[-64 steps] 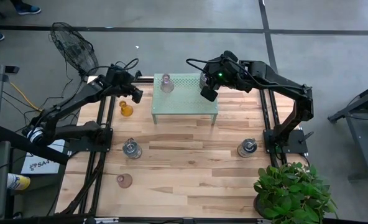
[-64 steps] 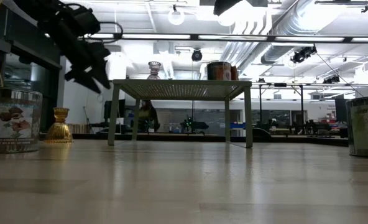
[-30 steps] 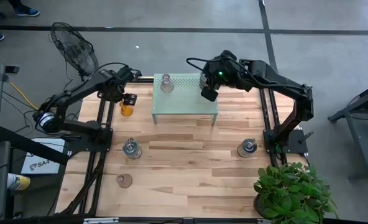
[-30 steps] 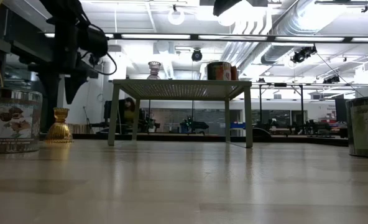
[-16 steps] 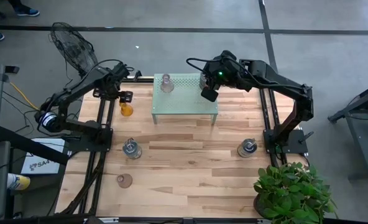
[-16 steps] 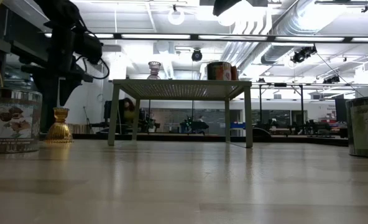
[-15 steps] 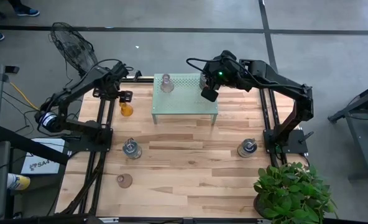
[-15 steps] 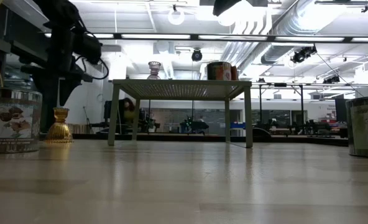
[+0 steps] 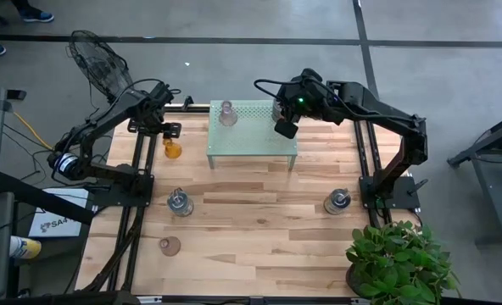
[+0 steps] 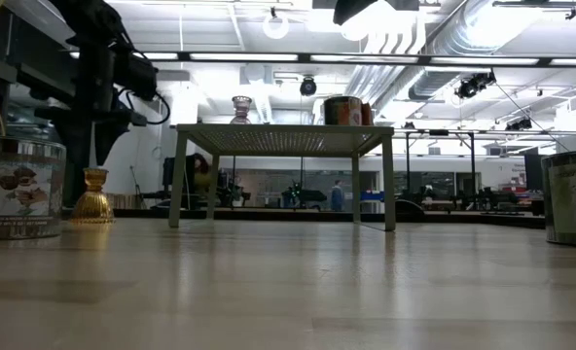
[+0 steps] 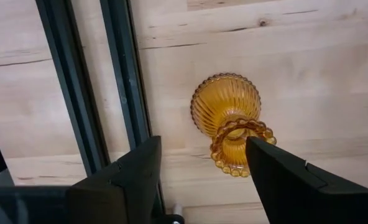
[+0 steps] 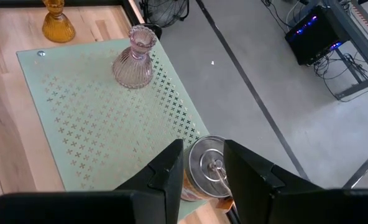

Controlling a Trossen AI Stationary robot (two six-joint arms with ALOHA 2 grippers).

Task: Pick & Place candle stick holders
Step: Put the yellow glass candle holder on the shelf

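Not much I can read from here — the tin (image 10: 572, 196) at the low view's right edge carries script lettering, seemingly "Scented". The white placard (image 9: 54, 222) beside the table's left shows dark letters, roughly "SA" — the rest is illegible.

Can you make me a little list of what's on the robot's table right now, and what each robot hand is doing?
on the green stand: pinkish glass holder and silvery tin
on the wooden table: amber holder, two silvery tins, one pinkish holder
left gripper: fingers open, above the amber holder, not touching it
right gripper: fingers part open, above the silvery tin on the stand
beside the table: potted plant
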